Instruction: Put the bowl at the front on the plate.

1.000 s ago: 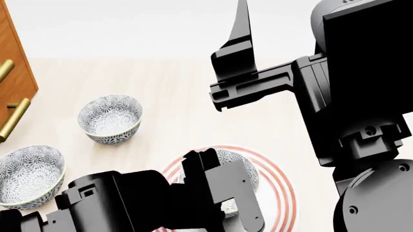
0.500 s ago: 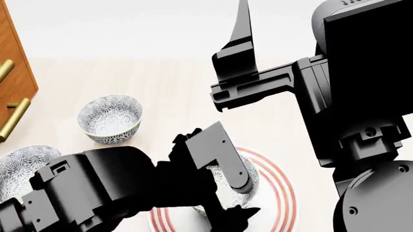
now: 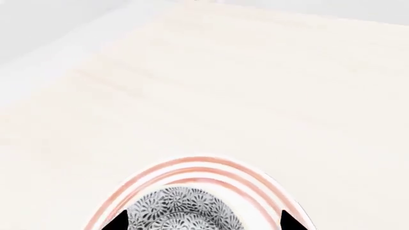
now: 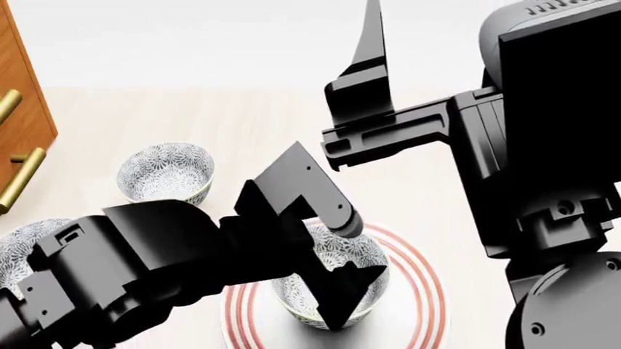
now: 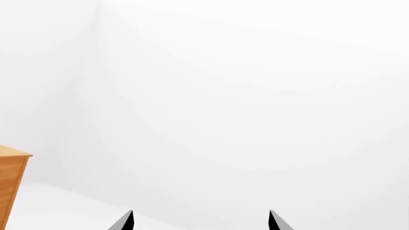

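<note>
One bowl (image 4: pixel 335 280) seated on the plate (image 4: pixel 425 291), my left tool (image 4: pixel 335 265) spread open above its rim, my right tool (image 5: pixel 199 221) raised, fingers parted, grasping nothing, two matching bowls (image 4: pixel 165 174) on the table (image 4: pixel 252 123).

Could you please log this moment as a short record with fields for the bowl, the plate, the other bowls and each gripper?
bowl: floral bowl sits upright on the plate, below the left gripper's fingertips
plate: red-ringed plate on the pale tabletop
left gripper: left gripper open, above the bowl, fingers not closed on it
right gripper: right gripper open, raised, pointing at the white wall, holding nothing
other bowls: one matching bowl behind and to the left, another at the left edge, partly hidden by the left arm
cabinet: wooden cabinet at far left
</note>
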### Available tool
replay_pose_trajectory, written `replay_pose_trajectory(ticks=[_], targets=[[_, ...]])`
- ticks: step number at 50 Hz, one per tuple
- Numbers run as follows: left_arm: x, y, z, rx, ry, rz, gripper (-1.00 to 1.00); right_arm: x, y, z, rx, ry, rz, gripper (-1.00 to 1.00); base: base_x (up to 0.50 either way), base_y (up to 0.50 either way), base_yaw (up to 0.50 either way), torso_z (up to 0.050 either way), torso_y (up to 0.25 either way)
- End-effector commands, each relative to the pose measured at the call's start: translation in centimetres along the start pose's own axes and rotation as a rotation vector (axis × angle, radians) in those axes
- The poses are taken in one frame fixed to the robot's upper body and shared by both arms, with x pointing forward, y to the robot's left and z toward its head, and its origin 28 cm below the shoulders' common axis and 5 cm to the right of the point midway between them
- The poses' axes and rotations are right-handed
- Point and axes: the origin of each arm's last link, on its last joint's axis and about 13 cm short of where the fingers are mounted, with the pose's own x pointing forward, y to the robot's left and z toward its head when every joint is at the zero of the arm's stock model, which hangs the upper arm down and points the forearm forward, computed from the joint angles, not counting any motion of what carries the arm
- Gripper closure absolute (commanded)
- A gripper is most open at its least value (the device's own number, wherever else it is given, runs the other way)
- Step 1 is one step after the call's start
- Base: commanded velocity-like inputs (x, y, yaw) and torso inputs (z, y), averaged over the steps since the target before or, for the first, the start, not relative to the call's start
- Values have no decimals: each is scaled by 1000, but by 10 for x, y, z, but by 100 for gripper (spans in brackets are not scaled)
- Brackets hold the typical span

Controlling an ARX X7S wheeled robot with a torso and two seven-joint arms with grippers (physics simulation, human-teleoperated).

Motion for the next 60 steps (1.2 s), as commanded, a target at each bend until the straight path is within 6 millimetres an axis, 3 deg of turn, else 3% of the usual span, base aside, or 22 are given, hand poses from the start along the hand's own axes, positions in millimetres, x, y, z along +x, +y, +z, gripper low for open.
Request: replay_pose_trajectory(ticks=[1,35,46,60], targets=[[-1,6,1,-43,-24,49,-100,-2,-1,0,-1,-4,-7,-100,0,0,0,0,0],[-9,29,-6,-116,-65,129,-100,0,-2,-2,-10,4,-13,-100,0,0,0,0,0],[-8,39,-5,-176,-117,267,-100,-3,-3,-6,-3,5,-25,-100,0,0,0,0,0],[-16,44,-12,-184,-134,295,-100,-3,-2,-7,-1,8,-31,-100,0,0,0,0,0]])
